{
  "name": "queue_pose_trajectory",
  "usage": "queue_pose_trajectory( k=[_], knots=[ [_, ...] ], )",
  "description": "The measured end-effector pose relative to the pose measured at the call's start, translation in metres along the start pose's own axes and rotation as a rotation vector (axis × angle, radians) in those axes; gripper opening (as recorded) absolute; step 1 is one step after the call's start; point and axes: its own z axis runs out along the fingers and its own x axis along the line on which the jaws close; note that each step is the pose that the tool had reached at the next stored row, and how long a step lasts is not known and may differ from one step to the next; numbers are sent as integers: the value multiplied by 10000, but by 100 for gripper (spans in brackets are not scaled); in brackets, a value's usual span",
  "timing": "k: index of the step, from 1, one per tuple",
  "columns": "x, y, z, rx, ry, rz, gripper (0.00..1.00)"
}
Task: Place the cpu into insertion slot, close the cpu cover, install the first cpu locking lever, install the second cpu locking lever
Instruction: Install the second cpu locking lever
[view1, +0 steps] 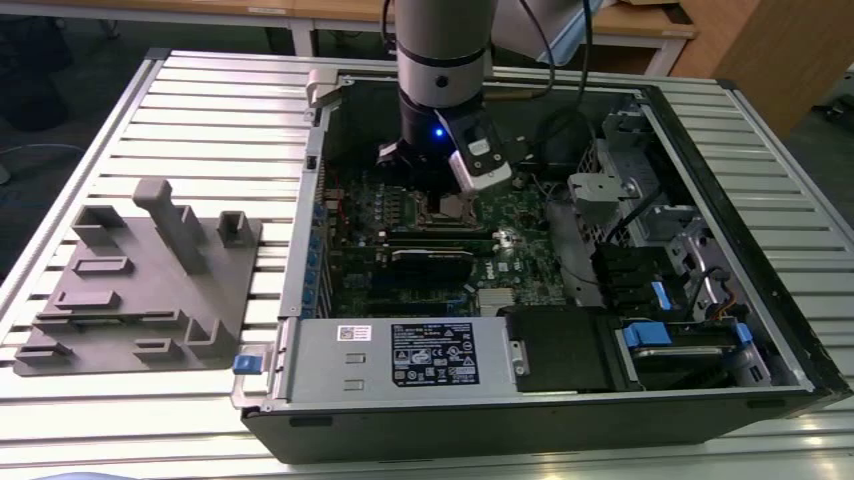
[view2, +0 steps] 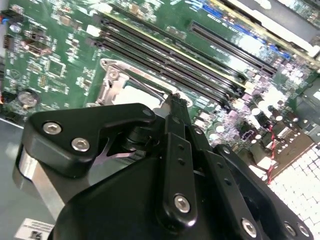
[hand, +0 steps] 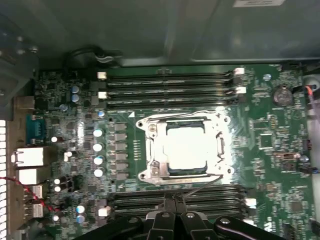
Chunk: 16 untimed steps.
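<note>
Silvery cpu cover (hand: 185, 148) is closed over the cpu (hand: 186, 148); jaws pressed together at its 6 o'clock lever: push slowly sideways.

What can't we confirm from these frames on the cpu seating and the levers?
- The insertion slot: in the exterior view the gripper fingers partly hide it.
- The cpu: glare washes out its top in the first wrist view, so seating can't be judged.
- The cpu cover: the gripper body hides most of it in the second wrist view.
- The locking lever: its end runs behind the gripper; whether it is latched is unclear.
</note>
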Motion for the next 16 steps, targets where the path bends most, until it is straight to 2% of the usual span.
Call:
queue_pose_trajectory(
  k=[10,16],
  knots=[
    [73,-22,163,8,-9,117,11],
    [109,-36,205,14,-14,189,11]
  ],
)
